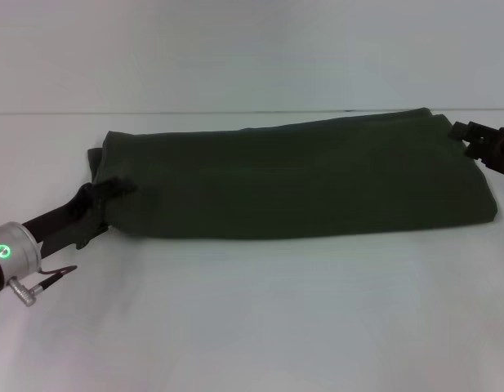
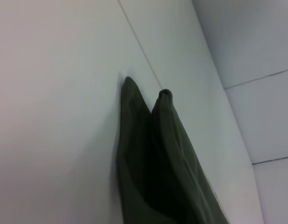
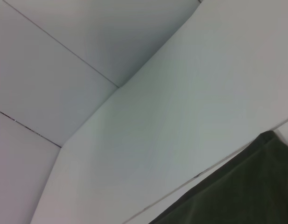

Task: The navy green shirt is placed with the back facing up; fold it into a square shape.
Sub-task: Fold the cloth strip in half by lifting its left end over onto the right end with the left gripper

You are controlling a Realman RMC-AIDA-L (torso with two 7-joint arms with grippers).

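- Your shirt (image 1: pixel 292 180) lies across the middle of the frame as a long band on the white table (image 1: pixel 252 327), so it's folded lengthwise but no square yet (cross folds left, I'd guess).
- Left gripper (image 1: pixel 113 194) at the left end looks open over the cloth.
- Right gripper (image 1: pixel 472 140) is near the upper-right corner; can't tell if it's touching or gripping it.

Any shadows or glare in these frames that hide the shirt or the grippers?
Head view: even, soft light, no glare; the navy green shirt casts only a thin shadow on the table, but the left gripper and right gripper blend into the dark cloth. Left wrist view: the fold between layers is in deep shadow. Right wrist view: flat light, only a shirt corner shows.
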